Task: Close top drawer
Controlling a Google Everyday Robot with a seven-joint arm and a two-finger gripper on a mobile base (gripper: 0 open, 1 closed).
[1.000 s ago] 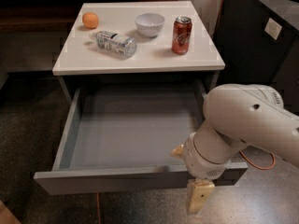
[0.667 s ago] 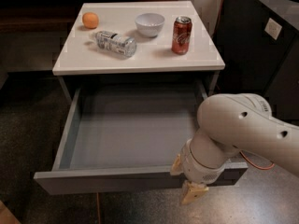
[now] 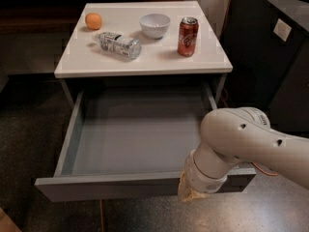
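The top drawer [image 3: 106, 186] of the white-topped cabinet stands pulled far out toward me. Its blue-grey inside [image 3: 140, 129] is empty. Its plain grey front panel runs along the bottom of the camera view. My gripper [image 3: 189, 193] hangs from the thick white arm [image 3: 241, 139] at the right part of that front panel, at its outer face. Only its tan tip shows below the wrist, and the wrist overlaps the panel's top edge. The lower drawers are hidden under the open one.
On the white cabinet top [image 3: 145, 62] are an orange [image 3: 93, 21], a plastic bottle lying on its side [image 3: 119, 44], a white bowl [image 3: 155, 25] and a red soda can [image 3: 188, 30]. A black cabinet [image 3: 270, 62] stands close on the right. The floor is dark and speckled.
My arm has moved down, bringing the gripper against the drawer front's right end. The drawer has not visibly moved.
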